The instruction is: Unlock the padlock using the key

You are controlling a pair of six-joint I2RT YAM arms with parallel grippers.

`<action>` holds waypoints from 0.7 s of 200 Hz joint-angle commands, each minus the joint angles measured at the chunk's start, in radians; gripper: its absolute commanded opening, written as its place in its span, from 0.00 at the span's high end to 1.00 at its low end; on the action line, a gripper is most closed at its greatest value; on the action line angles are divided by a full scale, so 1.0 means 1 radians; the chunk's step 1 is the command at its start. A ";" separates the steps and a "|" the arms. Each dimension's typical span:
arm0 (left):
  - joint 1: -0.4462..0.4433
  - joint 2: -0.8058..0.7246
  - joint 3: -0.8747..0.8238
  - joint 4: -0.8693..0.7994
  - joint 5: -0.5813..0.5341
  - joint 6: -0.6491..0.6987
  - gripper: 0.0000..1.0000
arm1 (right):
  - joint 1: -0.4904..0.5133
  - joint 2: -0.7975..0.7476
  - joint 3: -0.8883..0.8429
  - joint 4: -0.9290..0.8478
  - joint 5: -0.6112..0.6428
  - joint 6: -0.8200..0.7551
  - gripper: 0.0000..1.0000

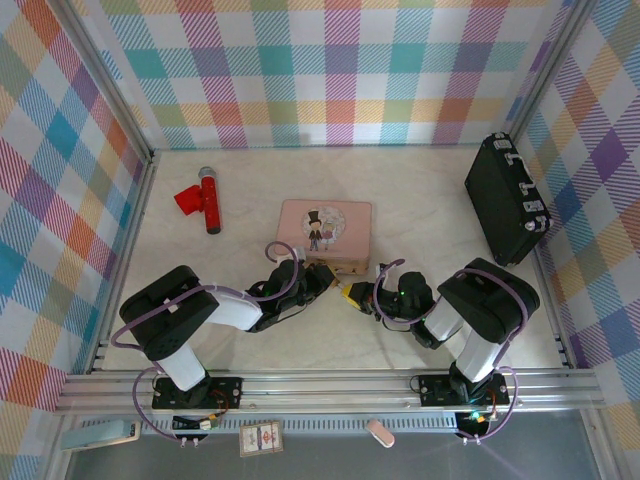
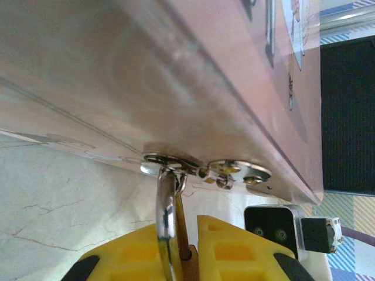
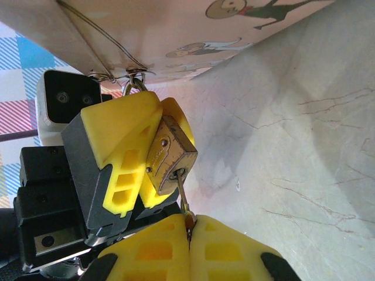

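While the L gripper (image 2: 179,249) clamps the padlock (image 3: 170,159) btwn its yellow fingers (image 3: 120,140), nearly closed on the brass body, the R gripper (image 3: 188,237) pinches the key (image 3: 183,198) w/ its tips pressed fully together. The key's thin grey shaft runs up from those tips into the keyway on the padlock's end face. The silvery shackle (image 2: 164,205) passes through the metal hasp (image 2: 205,170) on the near side of the pink box (image 1: 325,228), so the lock sits just off that edge, mid-table (image 1: 420,200), w/ both arms meeting nose to nose in front of it. Off to the far R a black case (image 1: 505,200) stands by the checked wall; a red-and-grey tool (image 1: 203,198) lies far L, well apart from the box.
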 commanded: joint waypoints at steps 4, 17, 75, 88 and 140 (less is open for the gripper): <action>-0.015 -0.018 0.029 0.117 0.049 -0.017 1.00 | 0.005 -0.021 0.014 0.046 0.006 0.001 1.00; -0.015 -0.021 0.031 0.123 0.053 -0.021 1.00 | 0.005 -0.015 0.015 0.046 0.009 0.000 1.00; -0.040 -0.030 0.038 0.203 0.088 -0.088 1.00 | -0.062 0.056 0.010 0.068 -0.029 -0.023 1.00; -0.054 -0.046 0.049 0.177 0.086 -0.084 1.00 | -0.070 0.055 0.017 0.068 -0.042 -0.022 1.00; -0.081 -0.045 0.074 0.167 0.078 -0.073 1.00 | -0.068 0.027 0.046 0.068 -0.055 0.004 1.00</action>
